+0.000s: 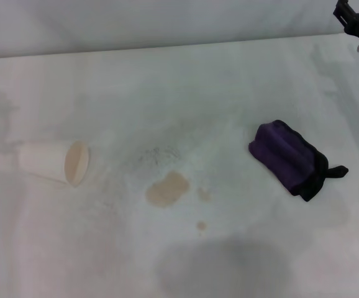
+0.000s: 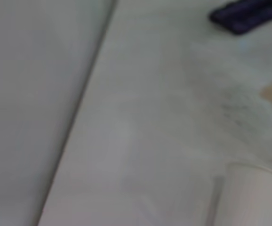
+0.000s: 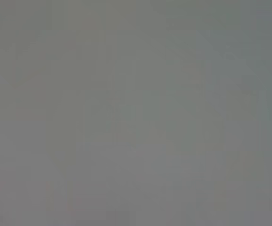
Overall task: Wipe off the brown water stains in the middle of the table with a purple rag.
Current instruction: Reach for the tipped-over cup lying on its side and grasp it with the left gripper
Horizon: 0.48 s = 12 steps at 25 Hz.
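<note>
The right gripper hangs high at the worktop's far right corner; whether it is open or closed, I cannot tell. Below and inward of it lies the purple rag, untouched. Farther inward sit the brown water stains, then a tipped paper cup.
</note>
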### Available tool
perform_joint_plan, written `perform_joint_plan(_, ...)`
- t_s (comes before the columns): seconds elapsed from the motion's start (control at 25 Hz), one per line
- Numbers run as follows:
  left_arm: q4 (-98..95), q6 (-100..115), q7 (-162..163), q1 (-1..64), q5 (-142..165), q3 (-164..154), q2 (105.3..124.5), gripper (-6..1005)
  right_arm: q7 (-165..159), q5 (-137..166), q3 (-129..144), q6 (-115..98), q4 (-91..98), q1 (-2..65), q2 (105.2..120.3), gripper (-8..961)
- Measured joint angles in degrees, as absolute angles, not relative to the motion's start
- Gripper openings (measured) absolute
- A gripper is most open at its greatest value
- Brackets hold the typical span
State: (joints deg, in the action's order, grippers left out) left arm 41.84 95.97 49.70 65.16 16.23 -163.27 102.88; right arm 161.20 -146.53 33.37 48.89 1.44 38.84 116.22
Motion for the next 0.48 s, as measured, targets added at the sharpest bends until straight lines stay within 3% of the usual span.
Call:
perform_joint_plan(0.28,40.96,95.41,46.14,71.03,26.74,-163.31,106.29,877,159.77,-146.52,30.12,48.83,1.31,39.47,116.17,873)
perform_joint_plan(0.48,37.85,94.23,45.05,71.98,27.97,-163.3,107.12,874,159.37,-146.51,29.17,48.72,0.93,39.6,116.22,873)
